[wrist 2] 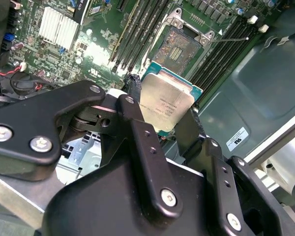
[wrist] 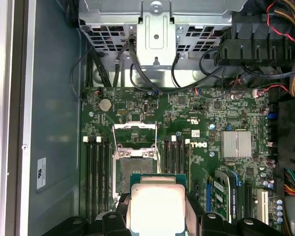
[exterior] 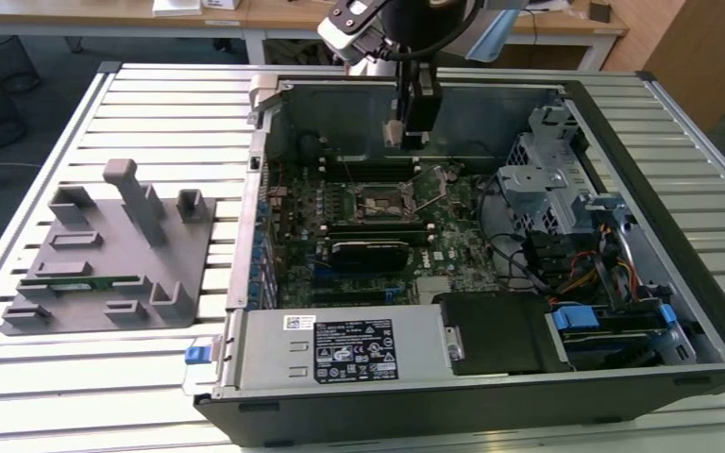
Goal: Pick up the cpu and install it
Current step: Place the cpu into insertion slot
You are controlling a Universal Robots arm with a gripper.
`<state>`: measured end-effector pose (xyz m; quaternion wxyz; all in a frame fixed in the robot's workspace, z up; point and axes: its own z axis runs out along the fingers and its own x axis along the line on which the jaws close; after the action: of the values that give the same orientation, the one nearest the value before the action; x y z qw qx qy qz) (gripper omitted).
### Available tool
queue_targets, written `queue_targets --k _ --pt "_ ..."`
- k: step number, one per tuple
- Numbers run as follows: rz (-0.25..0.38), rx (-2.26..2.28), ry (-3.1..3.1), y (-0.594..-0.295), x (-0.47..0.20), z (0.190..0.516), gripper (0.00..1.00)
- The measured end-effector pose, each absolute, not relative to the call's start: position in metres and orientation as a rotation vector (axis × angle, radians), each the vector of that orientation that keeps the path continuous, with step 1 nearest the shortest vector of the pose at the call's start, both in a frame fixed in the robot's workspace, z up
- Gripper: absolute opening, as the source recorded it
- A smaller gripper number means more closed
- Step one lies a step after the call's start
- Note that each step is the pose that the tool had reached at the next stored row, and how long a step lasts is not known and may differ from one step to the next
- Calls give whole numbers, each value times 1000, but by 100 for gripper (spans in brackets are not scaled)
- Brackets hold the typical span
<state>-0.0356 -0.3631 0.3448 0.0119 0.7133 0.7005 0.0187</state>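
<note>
The cpu (wrist 2: 165,104), a flat square chip with a shiny silver top and a teal rim, is clamped by its edges between my black fingers (wrist 2: 133,114). My gripper (exterior: 410,135) is shut on it and hangs inside the open computer case, above the motherboard. In the first wrist view the cpu (wrist: 157,205) is held a little off the socket (wrist: 134,168). The socket's metal frame (wrist: 134,132) is flipped open, and its contact field (wrist 2: 179,47) lies bare. In the exterior view the socket (exterior: 381,197) sits in the middle of the board, nearer the camera than the gripper.
Black memory slots (wrist: 96,172) flank the socket on both sides. A finned heatsink (wrist: 236,144) and cable bundles (wrist: 285,59) lie further across the board. Outside the case (exterior: 249,236), a grey fixture (exterior: 105,260) holds a green memory stick (exterior: 79,281).
</note>
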Motion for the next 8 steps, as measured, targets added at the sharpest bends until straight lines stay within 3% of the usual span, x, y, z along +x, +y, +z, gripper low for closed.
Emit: queue_targets --k 8 --pt "58 2223 2186 -363 -36 343 53"
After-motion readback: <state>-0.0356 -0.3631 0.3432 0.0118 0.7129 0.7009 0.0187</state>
